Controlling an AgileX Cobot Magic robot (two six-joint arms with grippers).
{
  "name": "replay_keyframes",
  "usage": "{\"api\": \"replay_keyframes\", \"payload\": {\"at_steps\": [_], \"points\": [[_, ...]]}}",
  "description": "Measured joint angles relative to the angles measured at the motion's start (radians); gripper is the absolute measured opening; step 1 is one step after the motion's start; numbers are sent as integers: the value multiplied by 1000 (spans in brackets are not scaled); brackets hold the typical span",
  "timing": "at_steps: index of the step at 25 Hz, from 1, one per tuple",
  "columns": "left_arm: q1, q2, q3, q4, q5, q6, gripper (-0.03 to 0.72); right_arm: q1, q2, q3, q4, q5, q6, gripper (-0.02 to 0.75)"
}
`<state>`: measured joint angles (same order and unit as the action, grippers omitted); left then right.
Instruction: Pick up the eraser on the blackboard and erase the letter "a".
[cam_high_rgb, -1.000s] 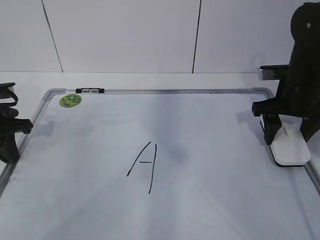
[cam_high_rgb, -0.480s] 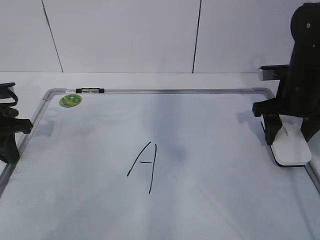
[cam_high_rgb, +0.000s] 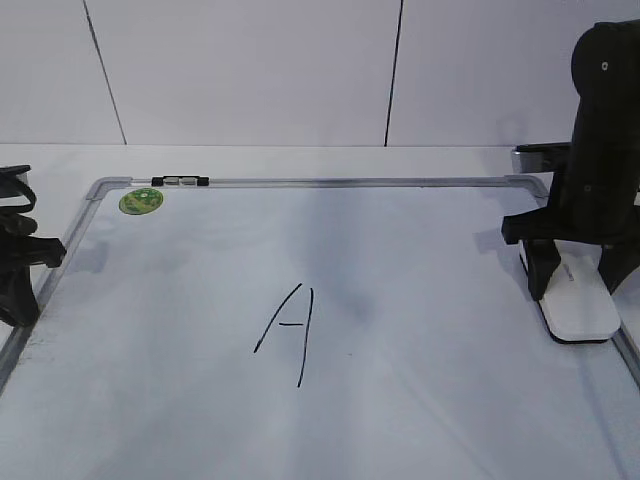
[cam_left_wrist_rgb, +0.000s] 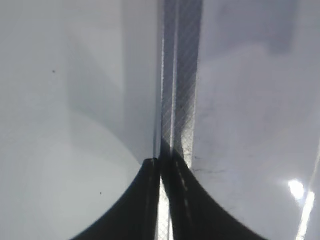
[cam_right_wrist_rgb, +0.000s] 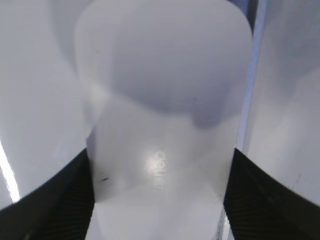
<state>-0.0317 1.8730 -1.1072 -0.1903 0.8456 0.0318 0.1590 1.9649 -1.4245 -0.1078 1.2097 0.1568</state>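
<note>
right gripper (cam_high_rgb: 578, 278) straddling the eraser (cam_high_rgb: 580, 308) at the blackboard (cam_high_rgb: 330, 183) right edge, fingers against both long sides, seemingly pinching it; eraser low on the surface, lift unclear. left gripper (cam_left_wrist_rgb: 161, 172) pressed together, idle over the left frame. no lowercase "a" visible; only a capital A (cam_high_rgb: 285, 333) mid-board, unerased. apparently near the end.

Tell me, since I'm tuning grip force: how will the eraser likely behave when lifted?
The eraser looks like a rigid, flat plastic block, so probably stiff and light. Its glossy top suggests smooth sides that might slip between the right gripper's fingers. Lying flat on the whiteboard, it seems unlikely to roll or tip.
</note>
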Motion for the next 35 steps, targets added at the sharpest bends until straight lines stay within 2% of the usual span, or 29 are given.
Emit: {"api": "replay_keyframes", "payload": {"at_steps": [11, 20, 35], "points": [[0, 0, 0, 0, 0, 0, 35, 0, 19, -5, 0, 0, -3, 543], [0, 0, 0, 0, 0, 0, 35, 0, 19, -5, -18, 0, -22, 624], [0, 0, 0, 0, 0, 0, 35, 0, -32, -31, -23, 0, -22, 617]]}}
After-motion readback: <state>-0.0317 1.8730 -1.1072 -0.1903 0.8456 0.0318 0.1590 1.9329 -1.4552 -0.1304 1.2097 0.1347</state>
